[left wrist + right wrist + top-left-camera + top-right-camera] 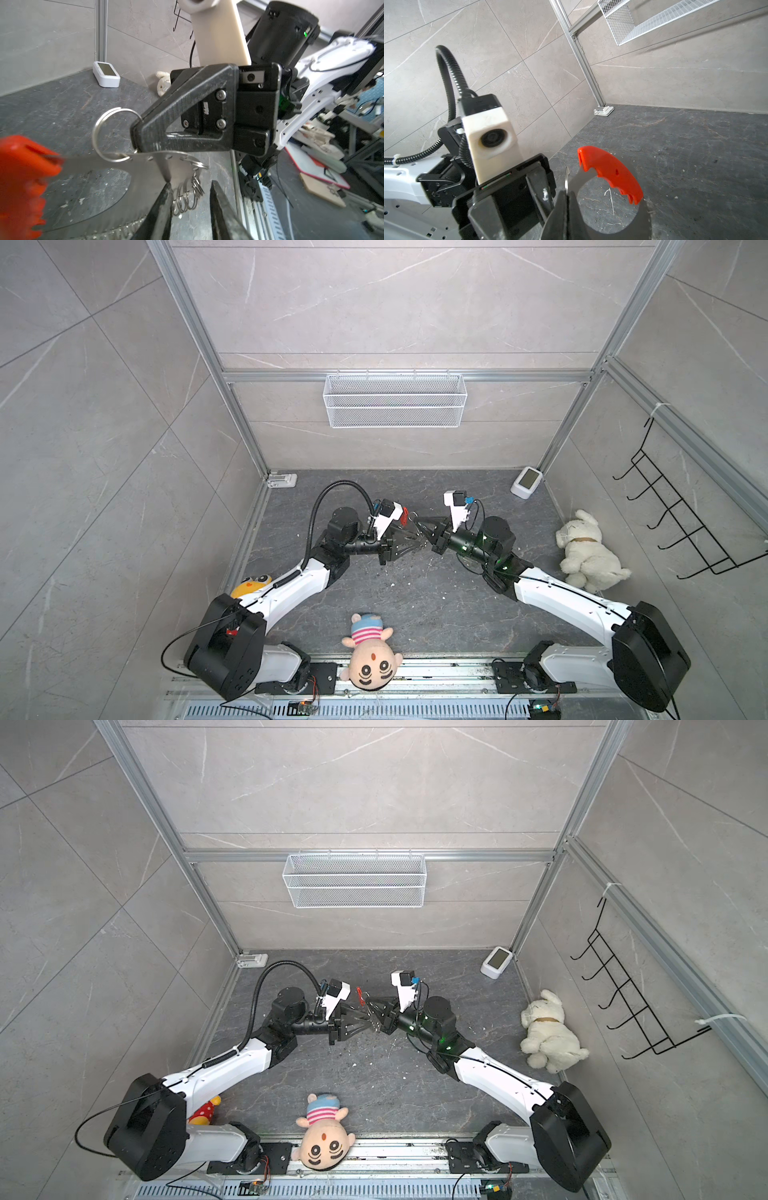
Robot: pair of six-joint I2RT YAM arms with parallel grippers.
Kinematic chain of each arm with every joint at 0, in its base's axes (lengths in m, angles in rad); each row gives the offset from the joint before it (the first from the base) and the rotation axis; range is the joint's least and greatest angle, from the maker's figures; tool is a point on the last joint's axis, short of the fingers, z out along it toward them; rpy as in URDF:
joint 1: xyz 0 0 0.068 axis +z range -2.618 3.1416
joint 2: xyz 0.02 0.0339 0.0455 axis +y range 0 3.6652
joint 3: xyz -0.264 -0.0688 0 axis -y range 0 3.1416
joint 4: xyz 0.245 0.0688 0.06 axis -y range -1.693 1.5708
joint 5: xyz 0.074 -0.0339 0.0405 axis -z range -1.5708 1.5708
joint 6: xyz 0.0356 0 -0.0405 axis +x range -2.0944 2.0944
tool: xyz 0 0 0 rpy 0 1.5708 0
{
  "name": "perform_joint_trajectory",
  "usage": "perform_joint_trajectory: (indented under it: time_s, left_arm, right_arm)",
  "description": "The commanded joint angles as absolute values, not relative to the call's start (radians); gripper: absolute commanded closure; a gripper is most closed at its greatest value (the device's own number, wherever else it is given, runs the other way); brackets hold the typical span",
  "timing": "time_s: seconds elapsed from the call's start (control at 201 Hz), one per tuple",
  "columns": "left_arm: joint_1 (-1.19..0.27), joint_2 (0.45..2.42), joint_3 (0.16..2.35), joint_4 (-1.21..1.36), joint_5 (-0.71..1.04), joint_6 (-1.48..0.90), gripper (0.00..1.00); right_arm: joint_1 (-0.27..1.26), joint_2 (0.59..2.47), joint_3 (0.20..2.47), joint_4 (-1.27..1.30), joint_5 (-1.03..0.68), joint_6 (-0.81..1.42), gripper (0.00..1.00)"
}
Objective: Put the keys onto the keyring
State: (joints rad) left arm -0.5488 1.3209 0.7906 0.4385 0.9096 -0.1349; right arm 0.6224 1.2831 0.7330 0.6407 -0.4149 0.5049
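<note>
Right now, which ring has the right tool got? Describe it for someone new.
Held above the middle of the dark tabletop is the keyring, a flat metal loop with a red segment. Threaded through a hole in its edge, one silver split ring is pinched in the shut right tool. It is bigger and sits alone, unlike the small rings clustered farther along.

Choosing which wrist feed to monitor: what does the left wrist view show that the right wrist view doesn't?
Only left wrist: the small white screened device, white plush toy, and cluster of small hanging silver rings. Only right wrist: the white wire mesh basket and black corrugated hose. Both: the keyring's bright red curved plastic segment, and the right gripper shut on a silver split ring.
</note>
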Motion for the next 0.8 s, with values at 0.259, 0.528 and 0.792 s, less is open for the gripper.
perform_joint_trajectory:
  time_s: [0.259, 0.528, 0.792]
  left_arm:
    - [-0.407, 1.233, 1.073, -0.293, 1.021, 0.420, 0.76]
    - [-0.374, 1.437, 1.356, -0.769, 1.118, 0.703, 0.74]
    - [-0.374, 1.517, 1.438, -0.874, 1.175, 0.780, 0.65]
  right_arm:
    - [0.627, 1.235, 0.804, 0.430, -0.516, 0.343, 1.00]
    - [0.627, 1.231, 0.850, 0.297, -0.584, 0.238, 1.00]
    - [0.627, 1.254, 0.898, 0.236, -0.647, 0.207, 1.00]
